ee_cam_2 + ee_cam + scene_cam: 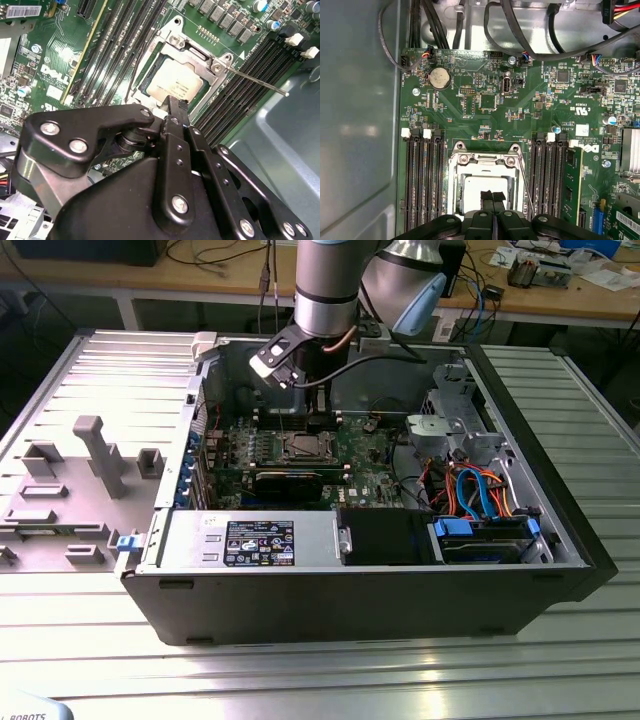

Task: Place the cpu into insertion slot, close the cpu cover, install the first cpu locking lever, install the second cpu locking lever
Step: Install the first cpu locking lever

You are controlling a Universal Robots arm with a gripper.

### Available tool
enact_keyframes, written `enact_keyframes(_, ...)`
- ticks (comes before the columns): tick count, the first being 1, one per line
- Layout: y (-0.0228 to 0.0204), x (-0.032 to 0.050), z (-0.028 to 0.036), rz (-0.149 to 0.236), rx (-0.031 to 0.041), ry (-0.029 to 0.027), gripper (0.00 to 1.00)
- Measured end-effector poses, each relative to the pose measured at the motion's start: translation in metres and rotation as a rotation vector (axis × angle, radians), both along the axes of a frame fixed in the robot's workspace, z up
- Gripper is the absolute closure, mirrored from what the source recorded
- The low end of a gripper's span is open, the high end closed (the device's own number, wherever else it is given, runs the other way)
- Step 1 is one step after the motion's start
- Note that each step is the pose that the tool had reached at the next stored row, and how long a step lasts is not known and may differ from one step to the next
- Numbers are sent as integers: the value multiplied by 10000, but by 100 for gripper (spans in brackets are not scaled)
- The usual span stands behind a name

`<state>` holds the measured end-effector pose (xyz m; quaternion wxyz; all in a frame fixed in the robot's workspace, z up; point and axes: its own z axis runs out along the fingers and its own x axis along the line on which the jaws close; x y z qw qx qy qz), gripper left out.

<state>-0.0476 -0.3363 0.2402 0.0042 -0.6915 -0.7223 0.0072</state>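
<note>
Pincer (175,106) pinched together, empty; we are advising a square push on the cover (196,60), clear of the lever (255,82)

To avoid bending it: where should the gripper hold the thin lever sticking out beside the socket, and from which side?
Probably near its free end: the lever is a thin straight rod slanting out over the memory slots, while its other end sits tight by the cover. Come from above, jaws across the rod.
</note>
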Motion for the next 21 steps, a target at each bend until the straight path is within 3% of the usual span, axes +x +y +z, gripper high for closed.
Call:
enact_keyframes(8, 0, 0, 1, 80, -2, -3, 89)
enact_keyframes(14, 0, 0, -2, 1300, -2, -3, 89)
enact_keyframes(21, 0, -3, 53, 1418, -17, -11, 89)
